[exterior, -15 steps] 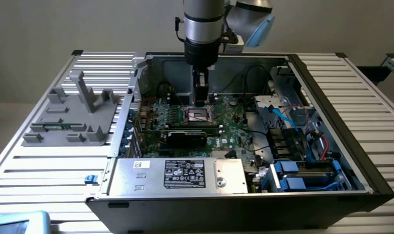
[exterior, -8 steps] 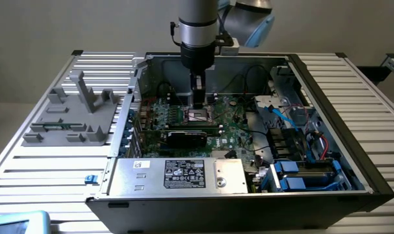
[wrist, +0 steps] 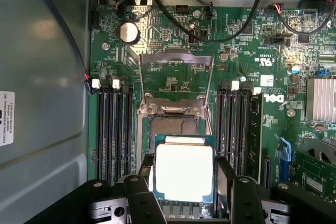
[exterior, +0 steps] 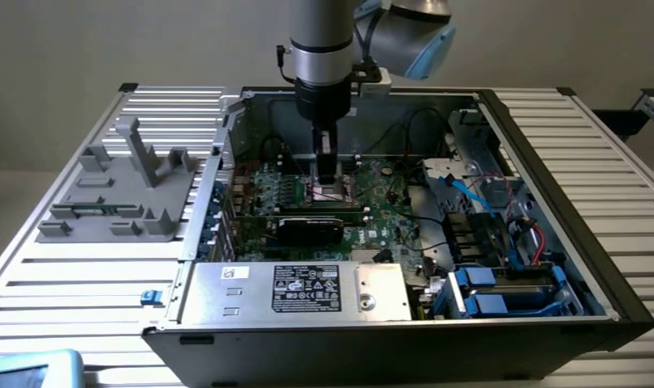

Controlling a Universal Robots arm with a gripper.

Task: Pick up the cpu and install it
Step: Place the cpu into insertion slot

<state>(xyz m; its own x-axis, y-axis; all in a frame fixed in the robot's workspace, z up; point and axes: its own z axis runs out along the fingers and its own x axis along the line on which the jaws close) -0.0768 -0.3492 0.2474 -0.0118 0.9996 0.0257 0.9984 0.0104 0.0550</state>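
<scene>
The cpu (wrist: 184, 172), a square chip with a bright silver top, sits between my gripper's (wrist: 185, 183) two black fingers (wrist: 146, 174), which press on its opposite edges. It hangs low over the motherboard's black socket (wrist: 173, 125), covering the socket's near part. The socket's metal load frame (wrist: 176, 64) is swung open beyond it. In the exterior view my gripper (exterior: 326, 186) reaches straight down into the open computer case (exterior: 542, 162), with the cpu (exterior: 330, 192) at its tip above the green board.
Black memory slots (wrist: 113, 129) flank the socket on both sides. Black cables (wrist: 226, 30) loop over the board. A graphics card (exterior: 310, 226) and the power supply (exterior: 305, 287) lie nearer the camera. A grey fixture block (exterior: 122, 194) stands on the table at the exterior view's left.
</scene>
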